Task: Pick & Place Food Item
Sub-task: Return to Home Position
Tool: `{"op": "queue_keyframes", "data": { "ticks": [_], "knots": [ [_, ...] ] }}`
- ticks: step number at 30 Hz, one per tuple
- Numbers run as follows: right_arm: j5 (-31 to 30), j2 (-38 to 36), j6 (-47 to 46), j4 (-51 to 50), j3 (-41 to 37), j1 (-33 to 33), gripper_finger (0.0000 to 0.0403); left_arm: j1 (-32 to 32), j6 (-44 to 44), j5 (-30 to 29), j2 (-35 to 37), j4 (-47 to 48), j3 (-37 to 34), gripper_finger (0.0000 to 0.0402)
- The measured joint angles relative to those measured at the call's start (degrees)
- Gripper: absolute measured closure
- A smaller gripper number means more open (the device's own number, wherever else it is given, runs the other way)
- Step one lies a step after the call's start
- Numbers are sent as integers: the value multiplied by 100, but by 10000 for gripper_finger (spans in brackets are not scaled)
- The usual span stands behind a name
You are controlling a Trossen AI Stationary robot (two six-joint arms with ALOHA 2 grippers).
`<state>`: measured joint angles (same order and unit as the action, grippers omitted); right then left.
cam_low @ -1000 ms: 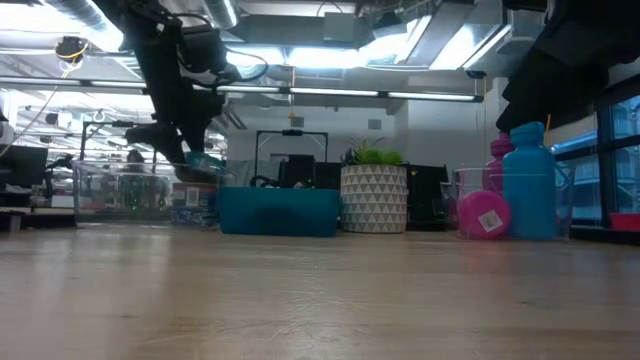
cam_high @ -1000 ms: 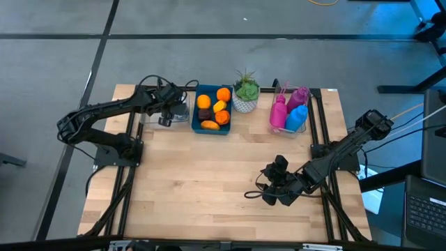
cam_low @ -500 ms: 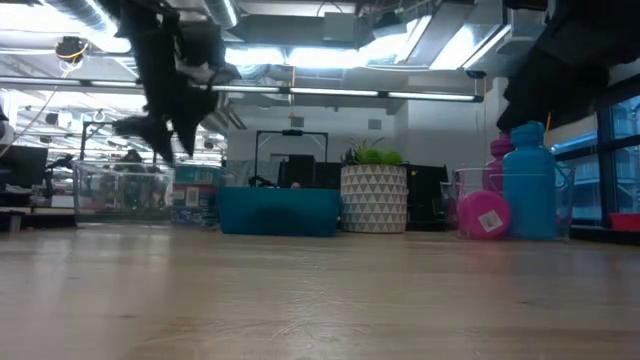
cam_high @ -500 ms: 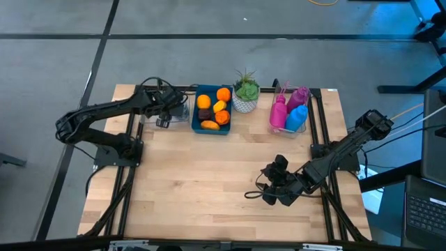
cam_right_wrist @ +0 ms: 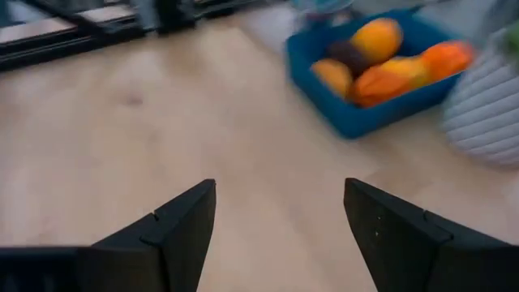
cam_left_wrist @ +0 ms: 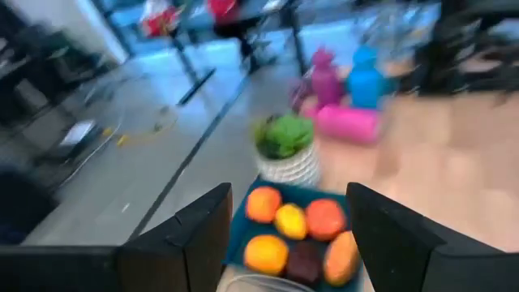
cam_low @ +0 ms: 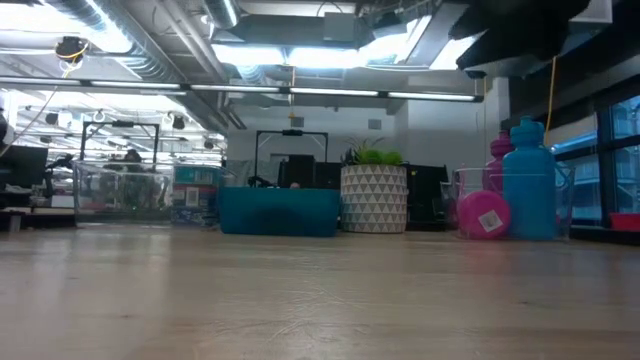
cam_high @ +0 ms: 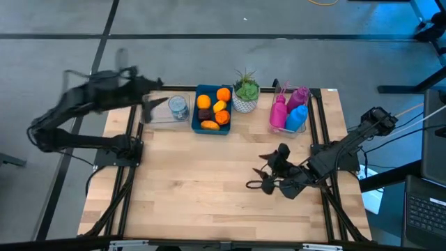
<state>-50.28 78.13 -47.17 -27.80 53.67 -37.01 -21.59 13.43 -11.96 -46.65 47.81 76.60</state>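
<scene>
A blue bin (cam_high: 212,109) at the table's far edge holds oranges and other fruit (cam_left_wrist: 296,235). Beside it, toward the left, a clear container (cam_high: 162,113) holds an upright can (cam_high: 178,107). My left gripper (cam_high: 150,104) is open and blurred. It hangs high over the table's far left corner, left of the can, and its wrist view (cam_left_wrist: 288,223) looks down on the bin. My right gripper (cam_high: 256,171) is open over the bare wood right of the table's middle. It points toward the bin (cam_right_wrist: 373,61), well short of it.
A green plant in a white patterned pot (cam_high: 245,94) stands right of the bin. A clear holder with pink and blue bottles (cam_high: 289,111) is farther right, and one pink bottle (cam_low: 485,214) lies on its side. The middle and near wood (cam_high: 202,188) is bare.
My left gripper has risen from the clear container and swung fast up and toward the table's far left corner, leaving the low view. The can now stands uncovered in the container. My right gripper has lifted, turned and moved a little toward the far edge.
</scene>
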Motion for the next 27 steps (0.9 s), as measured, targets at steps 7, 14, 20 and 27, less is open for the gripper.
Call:
{"op": "queue_keyframes", "data": {
  "ticks": [7, 14, 20, 27],
  "knots": [
    [1771, -25, 738, -373, 66, -254, 133, 350, -199, 823, 1423, 600, -614, 171],
    [481, -555, 535, -1362, -17, -1003, 133, 378, -619, 1345, 3165, -264, -2744, 171],
    [15, -2000, -89, -1436, -831, -1597, 134, 380, -674, 1604, 4109, -932, -3742, 171],
    [400, -3215, 977, 1100, -2514, -1182, 133, 378, -806, 1866, 4151, -998, -3884, 171]
  ]
}}
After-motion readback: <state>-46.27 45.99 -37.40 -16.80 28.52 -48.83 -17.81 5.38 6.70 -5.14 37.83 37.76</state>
